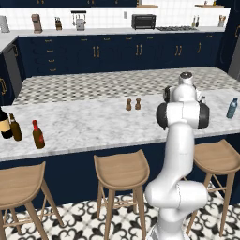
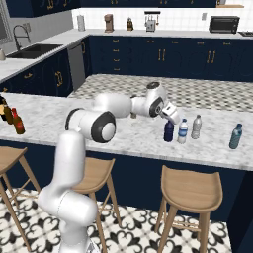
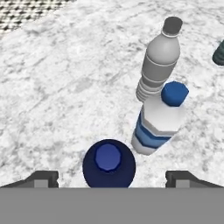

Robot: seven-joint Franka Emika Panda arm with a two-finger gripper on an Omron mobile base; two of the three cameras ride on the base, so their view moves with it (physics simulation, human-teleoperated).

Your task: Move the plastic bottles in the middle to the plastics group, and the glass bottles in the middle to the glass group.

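Note:
My gripper (image 3: 112, 179) is open just above the dark navy bottle (image 3: 108, 162), its fingertips (image 3: 41, 179) wide on either side and clear of it. The navy bottle (image 2: 169, 131) stands upright on the marble counter. To its right, with a clear gap between, is the clear water bottle (image 3: 159, 120) with a blue label, and behind that stands the greyish clear bottle (image 3: 159, 61). The teal-blue bottle (image 2: 235, 136) stands further right. At the counter's far left, the reddish-brown bottle (image 1: 38, 135) with a red cap stands beside the amber bottle (image 1: 15, 127) and the dark wine bottle (image 1: 4, 123).
Two small brown shakers (image 1: 133, 104) stand mid-counter. Wooden stools (image 1: 121, 171) line the counter's near side. The marble counter (image 1: 84, 122) is broad between the two bottle groups. Back-wall appliances are far away.

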